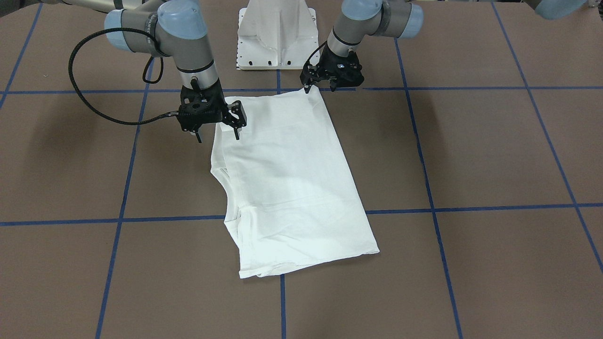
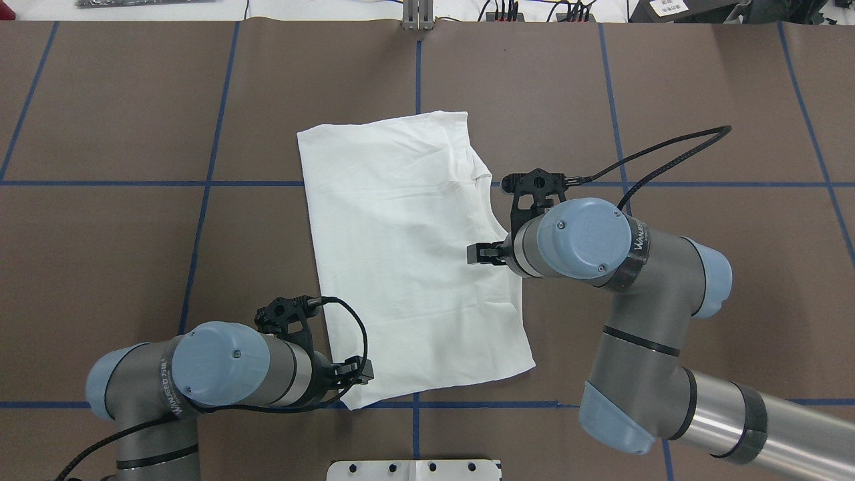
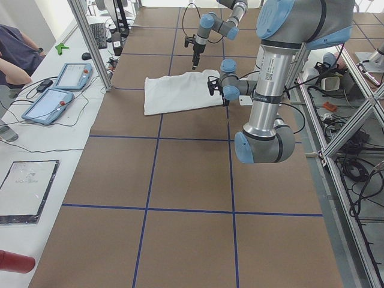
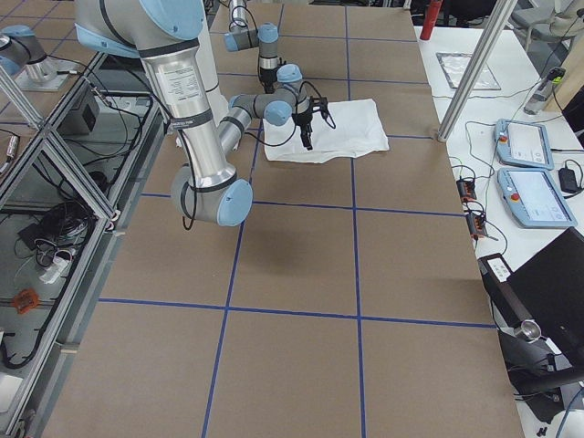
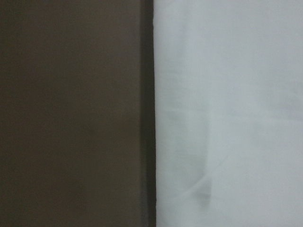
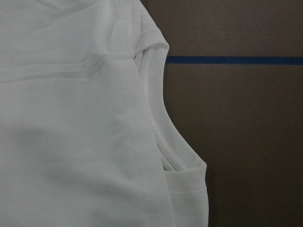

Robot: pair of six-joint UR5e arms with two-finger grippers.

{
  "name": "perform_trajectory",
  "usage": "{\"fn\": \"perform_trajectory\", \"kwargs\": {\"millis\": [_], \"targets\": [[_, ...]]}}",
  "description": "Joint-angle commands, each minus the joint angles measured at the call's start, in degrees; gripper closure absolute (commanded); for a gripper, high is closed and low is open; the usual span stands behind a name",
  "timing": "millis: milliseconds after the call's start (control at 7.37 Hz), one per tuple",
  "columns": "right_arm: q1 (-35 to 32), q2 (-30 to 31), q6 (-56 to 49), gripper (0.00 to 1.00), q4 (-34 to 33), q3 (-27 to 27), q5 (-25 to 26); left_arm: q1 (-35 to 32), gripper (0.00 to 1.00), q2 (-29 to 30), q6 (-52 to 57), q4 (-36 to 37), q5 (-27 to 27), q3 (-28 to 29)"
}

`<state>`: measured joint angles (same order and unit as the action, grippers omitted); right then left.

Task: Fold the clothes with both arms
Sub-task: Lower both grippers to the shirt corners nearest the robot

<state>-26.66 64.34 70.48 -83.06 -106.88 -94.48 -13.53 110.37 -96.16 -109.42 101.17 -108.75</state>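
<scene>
Overhead exterior view is filled by a brown table [image 2: 100, 267] marked into large squares by blue tape lines [image 2: 210, 167]. The two grey arms reach over it from the near edge. The right arm [image 2: 601, 247] bends in from the right and the left arm [image 2: 220, 367] sits low at the near left.

Between them lies the white shirt [image 2: 401, 254], folded into a long, flat block in the middle of the table. It runs away from the robot at a slight slant and crosses two tape lines. No print shows on the side facing up.

From the front-facing camera, the right claw [image 1: 217, 134] is spread wide at the shirt's edge on the robot's right. One finger is over the cloth and the other over bare table, and nothing is held. The left claw [image 1: 320, 87] is at the shirt's near corner on the robot's left. Its fingers stand apart with a smaller gap and grip nothing, and one tip is right at the corner.

The right wrist camera looks down on the curved collar [image 6: 158, 127] at that edge. The left wrist camera shows only a blurred straight shirt edge against the table.
</scene>
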Motion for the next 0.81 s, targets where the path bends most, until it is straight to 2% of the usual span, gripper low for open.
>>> {"fn": "perform_trajectory", "kwargs": {"millis": [0, 679], "targets": [[0.0, 0.0, 0.0, 0.0, 0.0, 0.0, 0.0, 0.1, 0.27, 0.6, -0.3, 0.1, -0.2, 0.4], [0.0, 0.1, 0.0, 0.0, 0.0, 0.0, 0.0, 0.2, 0.27, 1.2, -0.4, -0.1, -0.1, 1.3]]}}
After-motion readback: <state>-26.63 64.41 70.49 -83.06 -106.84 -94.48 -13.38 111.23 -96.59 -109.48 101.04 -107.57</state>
